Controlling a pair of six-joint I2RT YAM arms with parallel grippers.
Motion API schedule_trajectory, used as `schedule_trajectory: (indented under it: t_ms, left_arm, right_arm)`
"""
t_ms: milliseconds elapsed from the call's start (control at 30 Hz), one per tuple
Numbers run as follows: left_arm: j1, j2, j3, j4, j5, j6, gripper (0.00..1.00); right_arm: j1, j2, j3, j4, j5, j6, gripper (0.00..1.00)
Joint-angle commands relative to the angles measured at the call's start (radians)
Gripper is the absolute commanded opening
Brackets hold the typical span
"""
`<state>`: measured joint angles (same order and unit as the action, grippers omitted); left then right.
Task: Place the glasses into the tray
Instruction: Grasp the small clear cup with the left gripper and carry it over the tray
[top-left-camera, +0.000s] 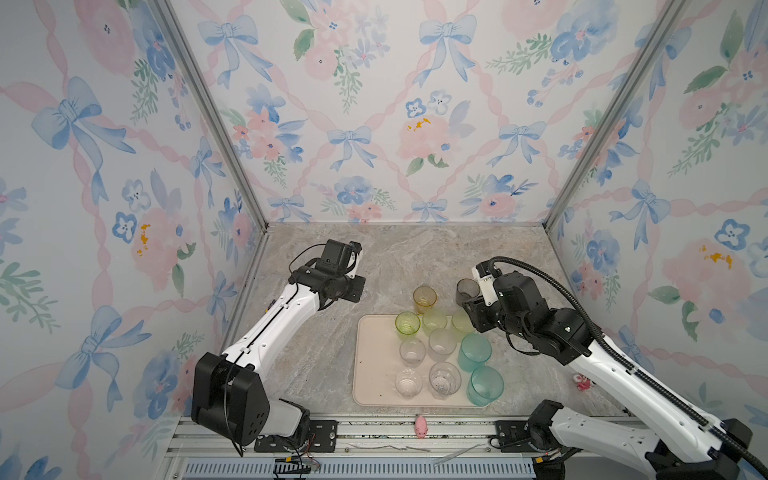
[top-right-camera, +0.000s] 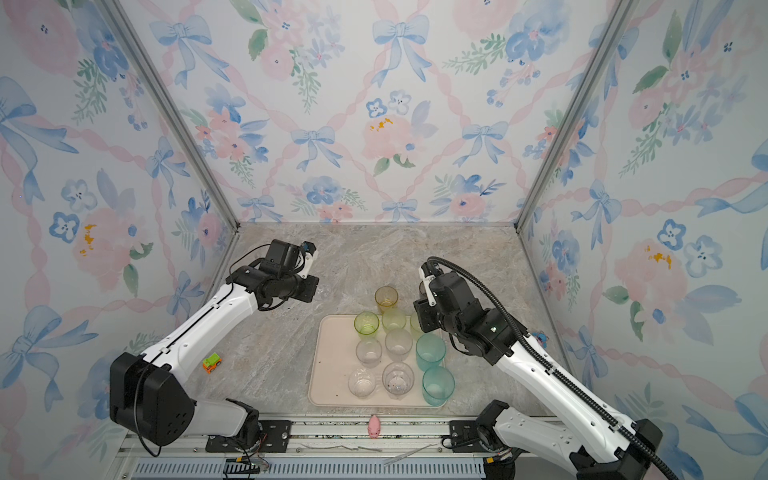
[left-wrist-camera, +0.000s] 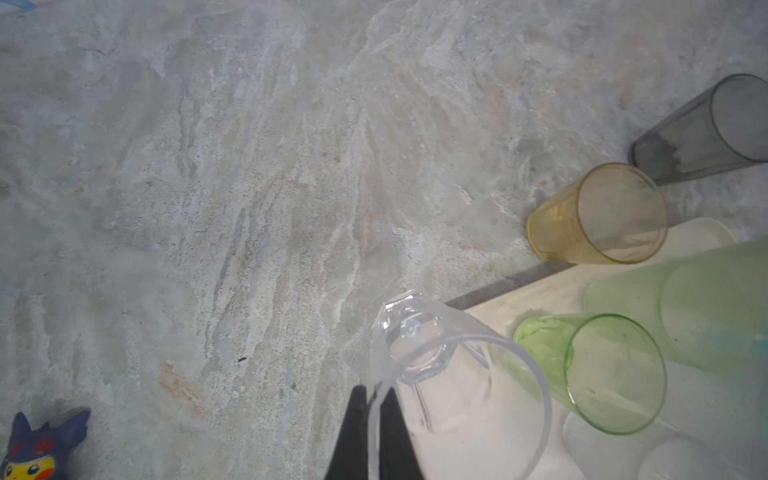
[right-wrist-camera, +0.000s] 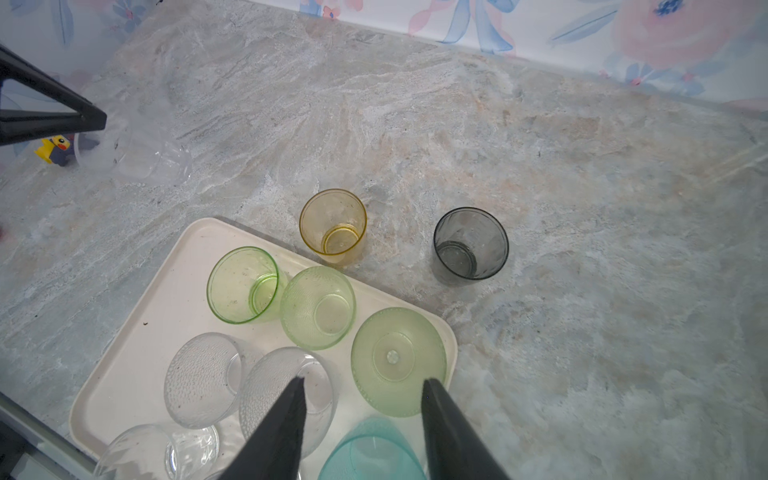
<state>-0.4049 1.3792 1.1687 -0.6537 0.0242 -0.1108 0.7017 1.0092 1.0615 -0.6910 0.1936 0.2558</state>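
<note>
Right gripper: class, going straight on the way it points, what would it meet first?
Probably the pale green glass at the corner of the tray, just beyond the open right gripper; depth unclear.

Free: table (top-left-camera: 399, 257), far centre and the stretch left of the tray (top-left-camera: 372, 365); the tray's left strip, bare from far rim to near rim.
Obstacles: glasses (top-left-camera: 441, 343) packed close on the tray's right part, tall teal glasses (top-left-camera: 474, 352) along its right edge; amber glass (top-left-camera: 424, 298) and grey glass (top-left-camera: 467, 291) just beyond the far rim, a gap between them; toy car (top-right-camera: 212, 362), near left; left gripper (left-wrist-camera: 374, 399), clamped on a clear glass (left-wrist-camera: 415, 328), far left.
</note>
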Motion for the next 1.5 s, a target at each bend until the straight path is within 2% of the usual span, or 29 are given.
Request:
schedule_trajectory:
  t_ms: [0,333,567,833,1467]
  left_arm:
    - [-0.06,-0.047,-0.05,-0.041,0.028,-0.033,0.03]
    - [-0.168,-0.129,-0.189,-0.064,0.03,-0.127,0.03]
    - [-0.276,-0.098,-0.208,-0.062,0.019,-0.177,0.03]
    - [-0.318,-0.047,-0.217,-0.062,-0.003,-0.197,0.03]
    - [-0.35,0.038,-0.225,-0.06,-0.019,-0.22,0.03]
  right_arm:
    - [-0.019,-0.022,-0.003,-0.007,-0.014,0.018,0.49]
    - [-0.042,-0.047,-0.006,-0.013,-0.019,0.022,0.49]
    - [-0.069,-0.054,-0.008,-0.022,-0.006,0.036,0.49]
    - [-0.083,-0.078,-0.011,-0.036,-0.008,0.035,0.49]
    - [-0.109,-0.098,-0.021,-0.038,-0.02,0.029,0.5]
